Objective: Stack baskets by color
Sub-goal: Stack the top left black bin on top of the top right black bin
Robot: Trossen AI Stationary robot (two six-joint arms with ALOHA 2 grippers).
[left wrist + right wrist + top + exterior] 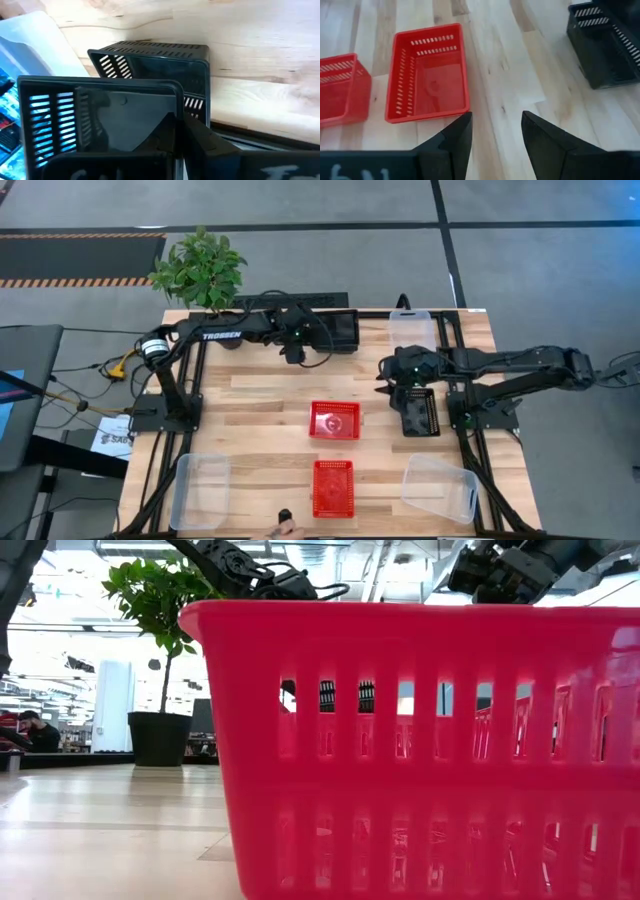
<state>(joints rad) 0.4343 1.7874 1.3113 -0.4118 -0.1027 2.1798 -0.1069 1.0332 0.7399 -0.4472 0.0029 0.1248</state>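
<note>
My left gripper (298, 348) reaches along the table's far edge and is shut on a black perforated basket (100, 120). It holds that basket just above a second black basket (155, 65), which stands on the wood (342, 330). My right gripper (497, 122) hovers open over bare wood at the right, with nothing between its fingers (386, 376). A third black basket (420, 412) stands under the right arm. Two red baskets (334, 420) (332, 487) stand mid-table, and the nearer one fills the low view (430, 740). My left gripper holds the near black basket by one upright wall (179, 100), next to a corner. One finger shows dark inside the basket and the other finger (205, 145) lies outside. The basket is lifted clear and tilted above the other black basket.
Clear bins stand at the far right (412, 328), the near left (200, 490) and the near right (440, 488), the last one tipped. A potted plant (200, 270) sits at the far left corner. Bare wood lies between the red baskets and the left frame.
</note>
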